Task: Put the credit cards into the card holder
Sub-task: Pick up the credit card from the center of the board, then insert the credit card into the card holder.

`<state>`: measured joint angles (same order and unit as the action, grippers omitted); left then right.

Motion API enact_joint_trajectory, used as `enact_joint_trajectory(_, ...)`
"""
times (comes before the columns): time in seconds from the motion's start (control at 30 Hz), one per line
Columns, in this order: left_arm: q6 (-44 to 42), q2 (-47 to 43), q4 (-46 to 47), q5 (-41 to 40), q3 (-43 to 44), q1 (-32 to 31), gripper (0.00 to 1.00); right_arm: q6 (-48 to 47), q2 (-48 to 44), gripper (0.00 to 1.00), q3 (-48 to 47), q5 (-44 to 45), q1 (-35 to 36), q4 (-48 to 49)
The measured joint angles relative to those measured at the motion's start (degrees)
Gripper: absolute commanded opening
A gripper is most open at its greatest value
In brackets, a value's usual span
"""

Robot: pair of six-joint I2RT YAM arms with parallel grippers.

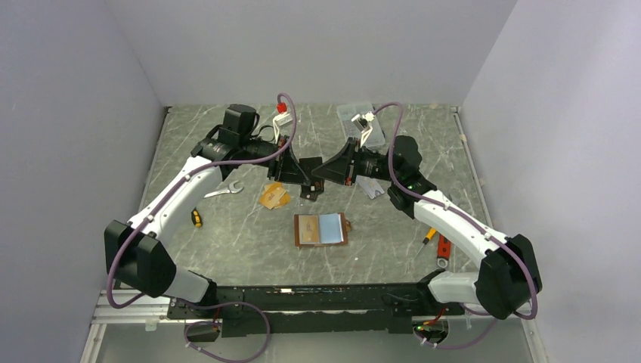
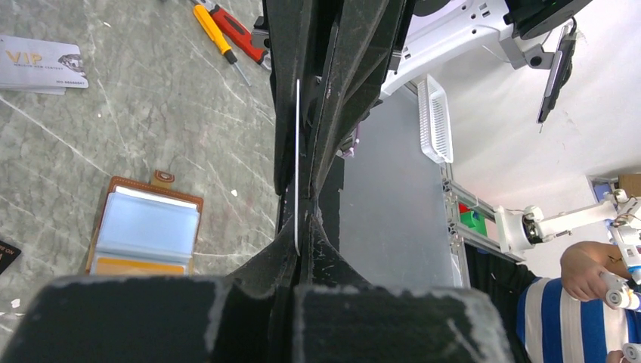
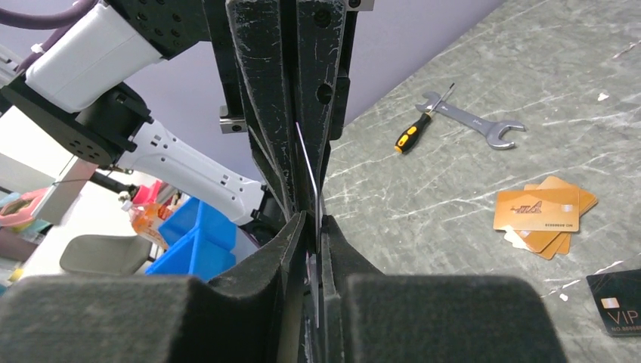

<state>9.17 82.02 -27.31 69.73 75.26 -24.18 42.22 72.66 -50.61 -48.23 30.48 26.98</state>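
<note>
Both arms meet over the middle of the grey, white-veined marble-look table (image 1: 227,242). The left gripper (image 2: 297,236) and the right gripper (image 3: 316,224) face each other tip to tip. Each has its scuffed black fingers pressed nearly together on the same held card (image 2: 297,151). That card is a thin, stiff rectangle seen edge-on as a pale line, so I cannot tell its colour.

Just nearer than the grippers, the card holder (image 1: 321,229) lies open and flat. It is brown stitched leather with a snap tab, and its glossy pale blue-grey pockets face up. An orange-tan card (image 2: 140,265) sits in its end pocket.

A loose, fanned stack of smooth orange-tan cards (image 3: 543,212) lies just left of and beyond the holder. A black card (image 3: 616,302) printed "VIP" lies beside the stack. A silver-grey card (image 2: 41,62), also marked "VIP", rests flat to the right. A metal wrench (image 1: 224,190) lies further left.
</note>
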Motion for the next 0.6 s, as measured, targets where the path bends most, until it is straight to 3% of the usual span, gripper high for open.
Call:
enact_joint_trajectory(0.17,1.5,0.0,0.3,0.9,0.0,0.0,0.0,-0.1,-1.3,0.19,1.5,1.0,0.3,0.0)
enact_joint_trajectory(0.37,2.4,0.0,0.5,1.1,0.1,0.2,0.0,0.5,-1.6,0.01,1.7,1.6,0.6,0.2)
enact_joint_trajectory(0.53,2.8,0.0,0.6,1.4,0.1,0.5,0.0,1.5,-2.3,0.0,2.6,1.9,0.7,1.2)
enact_joint_trajectory(0.6,2.8,0.0,0.6,1.3,0.1,0.5,0.08,1.6,-3.1,0.0,3.5,2.6,0.8,1.5)
